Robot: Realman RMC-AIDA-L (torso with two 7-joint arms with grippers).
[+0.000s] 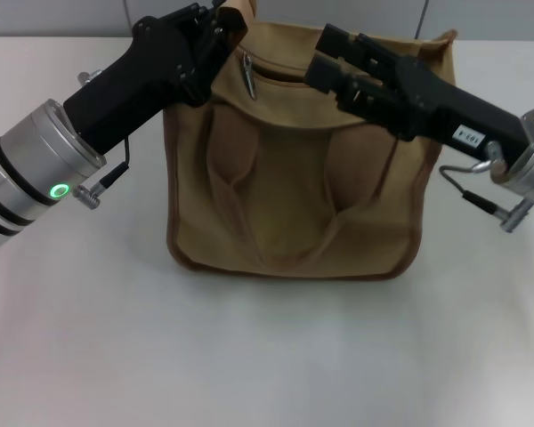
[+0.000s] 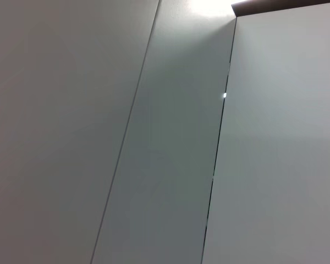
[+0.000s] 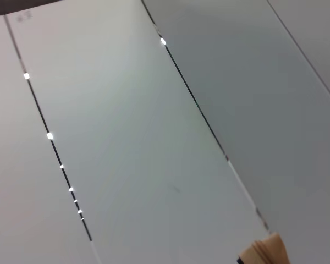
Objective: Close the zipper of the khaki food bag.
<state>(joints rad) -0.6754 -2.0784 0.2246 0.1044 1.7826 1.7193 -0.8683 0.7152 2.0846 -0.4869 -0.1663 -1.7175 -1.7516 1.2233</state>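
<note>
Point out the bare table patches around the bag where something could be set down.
Open table lies in front of the khaki food bag. Narrower strips flank it, partly under each arm. Crowded: the bag's top, with the left gripper and right gripper by the zipper.

Both arms over the khaki food bag [image 1: 289, 191]'s top; bare table [image 1: 267, 356] in front.

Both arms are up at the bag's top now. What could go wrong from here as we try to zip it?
The silver pull tab hangs free by the left gripper, so a grab may miss it. The khaki food bag is soft and stands loose on the table; pulling could drag or tip it unless the left gripper holds it.
</note>
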